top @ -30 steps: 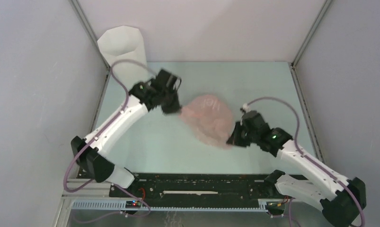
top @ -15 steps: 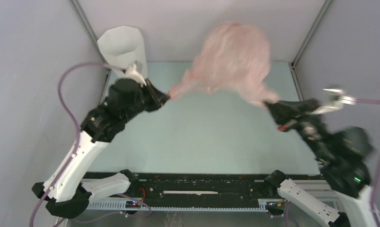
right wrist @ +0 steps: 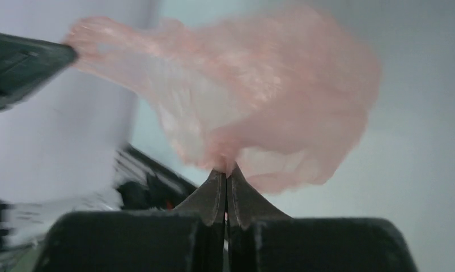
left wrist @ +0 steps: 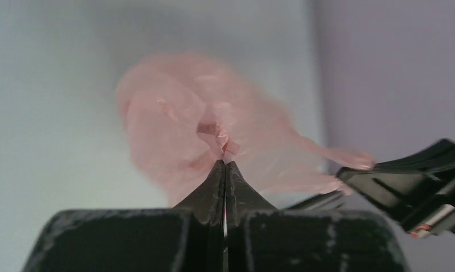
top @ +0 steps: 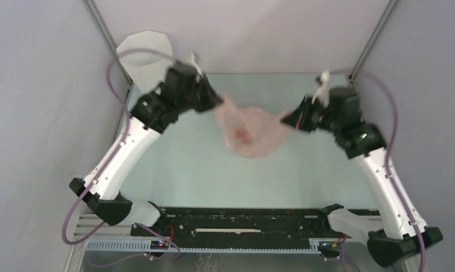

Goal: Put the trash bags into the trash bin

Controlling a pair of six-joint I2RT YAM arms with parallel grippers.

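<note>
L hand [top: 215,102] & R hand [top: 287,118] each pinched shut on pink trash bag [top: 250,131], slung btwn them over worktop [top: 185,170] centre; trash bin [top: 141,54] at far-left corner.

From above, my left arm [top: 133,140] hides the bottom of the bin [top: 140,48] at the desk's far left corner. The bag [top: 250,133] is smeared, so I can't pick out its handles. Both wrist views show it fuzzy too. The left wrist view cuts the right pincer [left wrist: 343,174] off at the picture's right side. The other view leaves the left pincer [right wrist: 66,54] a dark blur.
</note>
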